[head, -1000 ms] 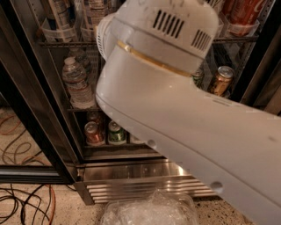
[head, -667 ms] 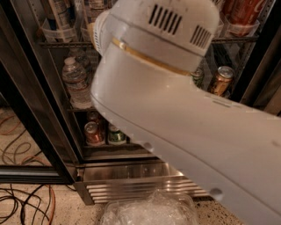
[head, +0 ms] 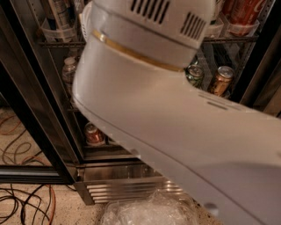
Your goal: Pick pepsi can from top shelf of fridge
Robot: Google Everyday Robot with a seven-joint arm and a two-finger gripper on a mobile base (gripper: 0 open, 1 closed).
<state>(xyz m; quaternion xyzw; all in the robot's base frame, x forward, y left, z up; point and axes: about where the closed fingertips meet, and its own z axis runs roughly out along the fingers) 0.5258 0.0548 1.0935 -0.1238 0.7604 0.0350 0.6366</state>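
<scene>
Camera view: a large white moulded robot arm (head: 175,132) with slotted vents and a thin gold band (head: 131,52) fills the centre and right of the field, reaching from lower right up towards the open fridge (head: 35,114), a display unit with black door frames; the gripper is hidden beyond the arm's rounded housing near the top of the field, so whether it is released, clenched or grasping anything cannot be told.

The top shelf (head: 228,39), a grey metal wire rack, crosses the upper field and is covered in its middle by the arm; at its left end a clear plastic cup-like holder (head: 55,33) carries a pale-printed can (head: 59,13) whose brand cannot be read; at its right end stand red Coca-Cola cans (head: 243,11); the pepsi can cannot be made out on the visible parts of this shelf.

On the rack below, at right, a green can (head: 194,75) stands just beside a bronze-coloured can (head: 221,80); at left a clear plastic water bottle (head: 69,70) stands upright.

On a lower rack a red can (head: 93,134) shows just beside the arm's edge; beneath it lies the ribbed stainless-steel base (head: 118,189).

On the speckled floor (head: 66,202), dark and orange cables (head: 22,206) trail at left; crumpled clear plastic wrap (head: 145,211) lies at bottom centre.
</scene>
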